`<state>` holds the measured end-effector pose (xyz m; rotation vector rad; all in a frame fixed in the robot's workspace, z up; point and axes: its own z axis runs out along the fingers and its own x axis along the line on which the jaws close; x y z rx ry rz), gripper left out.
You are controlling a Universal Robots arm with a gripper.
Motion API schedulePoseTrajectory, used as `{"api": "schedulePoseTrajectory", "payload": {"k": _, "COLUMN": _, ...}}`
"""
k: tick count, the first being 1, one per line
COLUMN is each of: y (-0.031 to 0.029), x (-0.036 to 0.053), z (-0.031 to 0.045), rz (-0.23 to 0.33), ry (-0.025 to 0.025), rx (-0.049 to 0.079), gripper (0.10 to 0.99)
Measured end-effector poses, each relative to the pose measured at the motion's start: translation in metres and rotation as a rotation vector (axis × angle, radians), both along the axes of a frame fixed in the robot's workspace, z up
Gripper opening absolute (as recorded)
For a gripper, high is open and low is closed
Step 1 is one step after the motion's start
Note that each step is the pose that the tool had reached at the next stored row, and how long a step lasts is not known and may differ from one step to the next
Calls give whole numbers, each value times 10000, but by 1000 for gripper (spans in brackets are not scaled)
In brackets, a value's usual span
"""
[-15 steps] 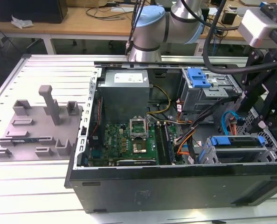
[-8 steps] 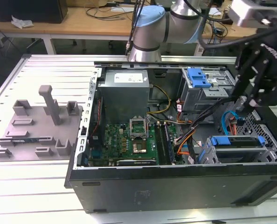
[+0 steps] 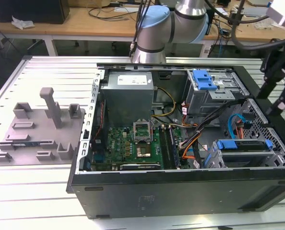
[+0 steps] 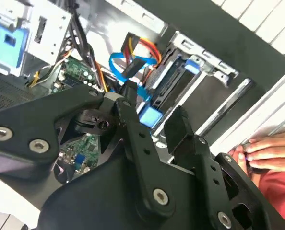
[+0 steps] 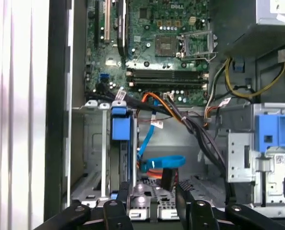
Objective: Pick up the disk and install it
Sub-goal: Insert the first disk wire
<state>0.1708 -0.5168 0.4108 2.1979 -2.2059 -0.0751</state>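
Disk (image 3: pixel 243 145) sits in the low cage (image 5: pixel 87 153) at about four o'clock inside the case (image 3: pixel 171 194) in the exterior view, edge-on in its slot. Its blue bracket (image 5: pixel 121 127) shows at the slot's mouth, and I can't tell from where I stand whether it is pushed fully home.

The jaws hang just above that corner, spread apart with nothing between them.

A loop of blue cable (image 5: pixel 164 162) and a bundle of orange wires (image 5: pixel 157 100) lie right beside the cage, close under the jaws. One finger catching the loop could drag a plug loose or tug the disk askew. If the jaws come down off-line they could hit the cage wall instead of the bracket.

A person's hand (image 4: pixel 265 151) is well off from the case, out past its near long side. It could be struck only if the arm swings far outward.
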Motion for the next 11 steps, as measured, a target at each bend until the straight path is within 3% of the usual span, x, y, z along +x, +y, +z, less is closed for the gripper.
{"api": "schedulePoseTrajectory", "payload": {"k": 2, "y": 0, "x": 30, "z": -1, "rz": -36, "ry": 6, "rx": -274, "gripper": 502}}
{"api": "schedulePoseTrajectory", "payload": {"k": 5, "y": 1, "x": 56, "z": -4, "rz": -153, "ry": 7, "rx": -806, "gripper": 502}}
{"api": "schedulePoseTrajectory", "payload": {"k": 6, "y": 1, "x": 57, "z": -7, "rz": -213, "ry": 0, "rx": -866, "gripper": 502}}
{"api": "schedulePoseTrajectory", "payload": {"k": 8, "y": 2, "x": 58, "z": -13, "rz": -434, "ry": -28, "rx": -883, "gripper": 502}}
{"api": "schedulePoseTrajectory", "payload": {"k": 11, "y": 2, "x": 57, "z": -21, "rz": -899, "ry": -25, "rx": -882, "gripper": 502}}
